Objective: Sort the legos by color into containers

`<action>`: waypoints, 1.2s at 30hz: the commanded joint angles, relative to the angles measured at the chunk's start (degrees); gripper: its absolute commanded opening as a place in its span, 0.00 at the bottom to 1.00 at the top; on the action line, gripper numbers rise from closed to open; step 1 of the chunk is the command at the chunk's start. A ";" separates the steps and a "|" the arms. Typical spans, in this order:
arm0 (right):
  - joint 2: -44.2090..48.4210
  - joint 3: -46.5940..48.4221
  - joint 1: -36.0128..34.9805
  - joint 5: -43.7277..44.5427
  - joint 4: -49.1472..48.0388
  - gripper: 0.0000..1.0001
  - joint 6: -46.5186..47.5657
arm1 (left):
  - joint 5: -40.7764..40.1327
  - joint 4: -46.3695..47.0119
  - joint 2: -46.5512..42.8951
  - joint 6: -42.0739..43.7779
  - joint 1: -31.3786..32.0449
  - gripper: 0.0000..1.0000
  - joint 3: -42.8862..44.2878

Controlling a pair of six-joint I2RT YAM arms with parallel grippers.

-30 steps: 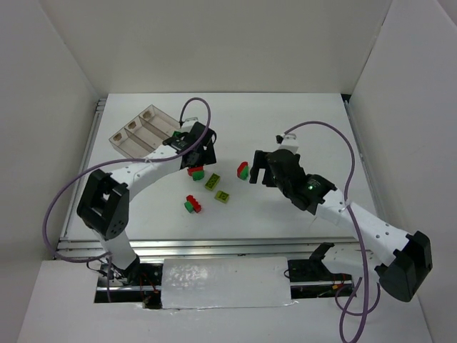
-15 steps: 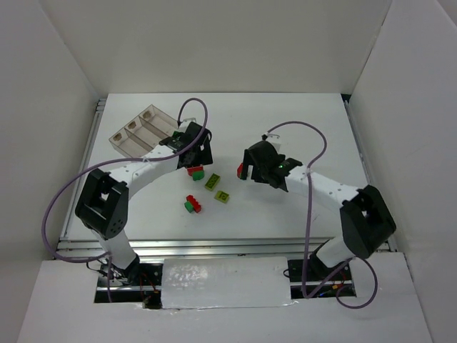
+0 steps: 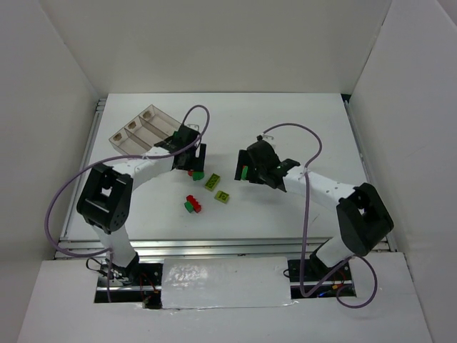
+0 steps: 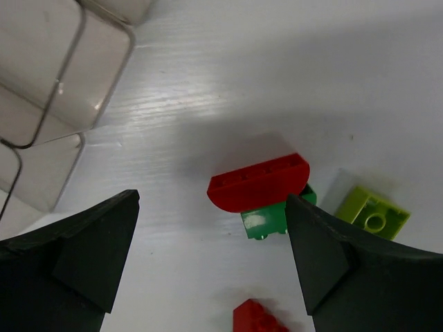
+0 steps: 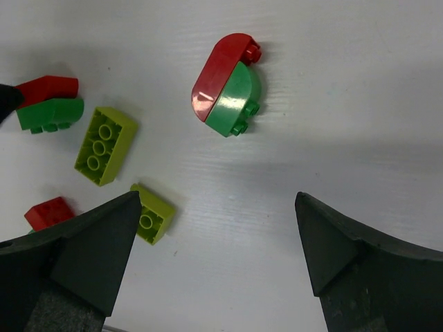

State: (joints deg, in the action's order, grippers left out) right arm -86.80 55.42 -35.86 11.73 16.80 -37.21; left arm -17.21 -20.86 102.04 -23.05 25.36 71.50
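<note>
The clear three-compartment tray (image 3: 141, 128) stands at the back left and shows in the left wrist view (image 4: 41, 76). My left gripper (image 3: 193, 158) is open and empty just in front of the tray. A red curved brick (image 4: 257, 183) on a green brick (image 4: 266, 220) lies just beyond its fingertips. My right gripper (image 3: 246, 166) is open and empty, hovering near a red-and-green curved pair (image 5: 225, 86). Two yellow-green bricks (image 5: 105, 145) (image 5: 152, 214) lie between the arms.
Another red-on-green pair (image 3: 192, 204) lies nearer the front. White walls enclose the table on three sides. A metal rail (image 3: 214, 246) runs along the near edge. Purple cables loop above both arms.
My right arm has swung left, bringing its gripper close over the red-and-green curved pair. My left gripper has shifted slightly left toward the tray. No brick has moved.
</note>
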 commanded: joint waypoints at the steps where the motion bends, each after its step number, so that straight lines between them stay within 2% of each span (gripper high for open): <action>1: 3.22 -1.89 -0.97 -2.93 -2.56 0.99 1.79 | 8.14 10.11 -4.39 13.19 0.30 0.99 -5.39; 4: 4.89 -3.21 -1.93 -3.73 -2.56 1.00 2.58 | 14.56 12.95 -4.84 17.85 0.12 1.00 -6.64; 9: 8.84 -5.84 -3.43 -6.53 -3.35 1.00 3.46 | 16.68 11.80 0.00 26.47 -0.49 0.99 -4.00; 12: 10.34 -6.55 -4.31 -7.24 -3.17 1.00 4.25 | 21.76 13.13 0.00 25.86 -3.03 0.99 -4.18; 13: 10.78 -6.64 -4.57 -7.24 -3.09 1.00 4.43 | 26.22 13.30 0.00 25.95 -3.48 1.00 -4.35; 16: 11.74 -6.99 -4.75 -7.68 -3.00 1.00 4.87 | 31.53 11.82 1.23 28.93 -3.83 0.99 -3.39; 24: 13.33 -9.01 -5.45 -9.27 -5.02 1.00 4.78 | 29.34 3.73 7.56 31.66 -4.10 0.99 4.60; 36: 12.27 -9.01 -5.89 -9.35 -5.37 1.00 4.87 | 25.92 3.11 6.24 30.26 -3.13 0.99 1.18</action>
State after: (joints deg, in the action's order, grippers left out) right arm -75.75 46.68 -41.01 2.52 13.63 -33.12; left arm 9.69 -17.26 109.54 6.24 21.63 72.75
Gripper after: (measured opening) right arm 0.995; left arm 0.993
